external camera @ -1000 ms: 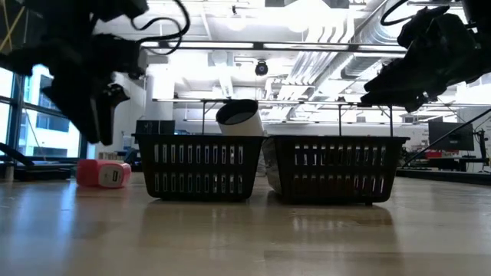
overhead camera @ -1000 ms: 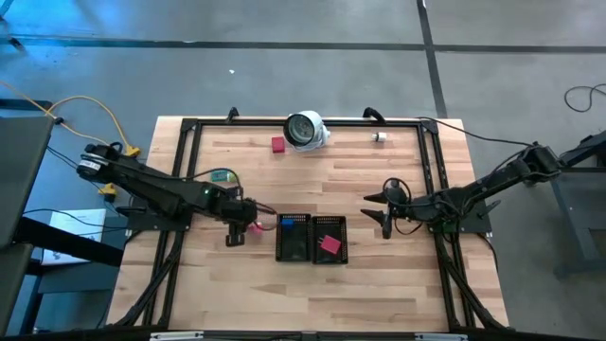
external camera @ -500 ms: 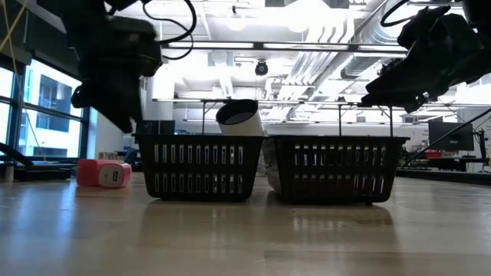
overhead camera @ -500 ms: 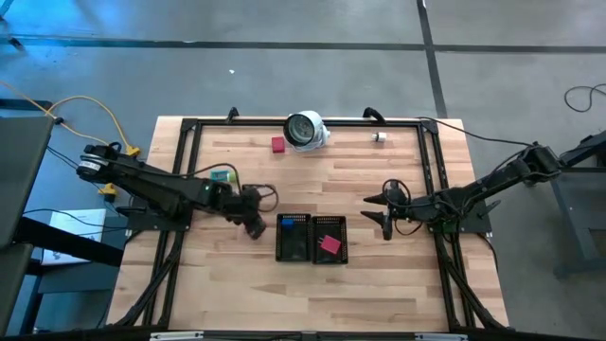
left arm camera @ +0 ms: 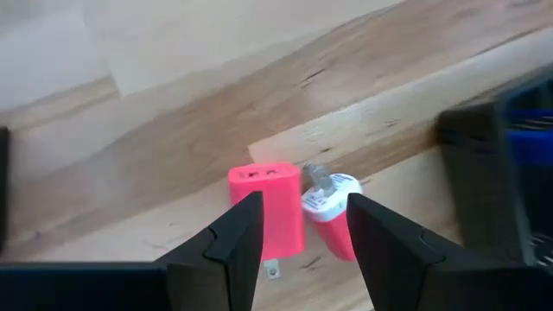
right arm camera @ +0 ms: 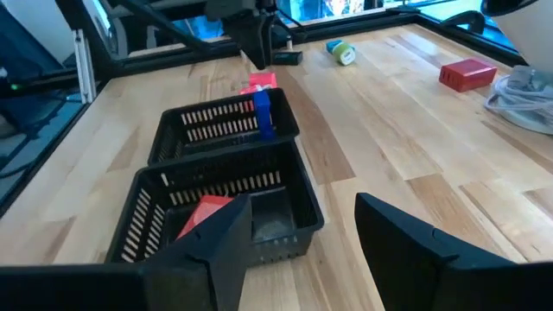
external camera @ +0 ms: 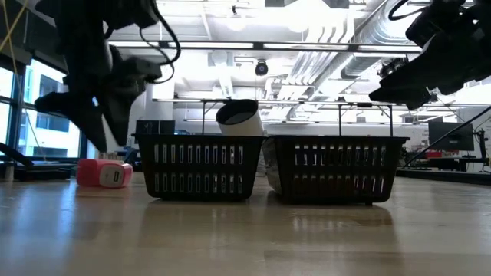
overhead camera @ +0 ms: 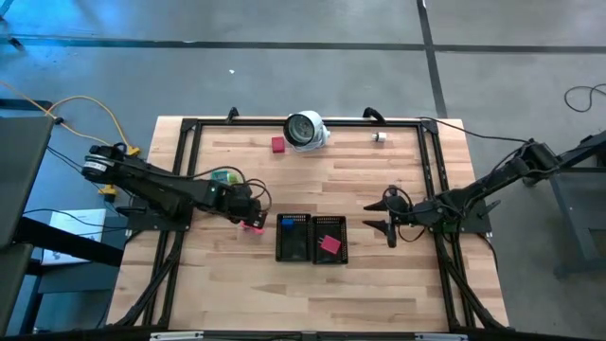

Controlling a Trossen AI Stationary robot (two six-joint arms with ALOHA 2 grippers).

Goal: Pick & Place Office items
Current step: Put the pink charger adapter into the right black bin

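Presently, no readable writing or brand is showing on any item; the left claw (left arm camera: 298,233) is hovering part-open and holding nothing directly over a pink piece (left arm camera: 266,207) and a pink-and-white piece (left arm camera: 333,207) lying touching on the desk (overhead camera: 379,284), just beside the left black tray (overhead camera: 293,238). That tray is holding a blue piece (right arm camera: 262,112), the right black tray (overhead camera: 329,239) a red piece (overhead camera: 329,244), while the right claw (overhead camera: 386,214) is waiting part-open and empty near the trays, and red (overhead camera: 277,145), green (overhead camera: 223,176) and white (overhead camera: 379,137) pieces are lying loose on the desk.
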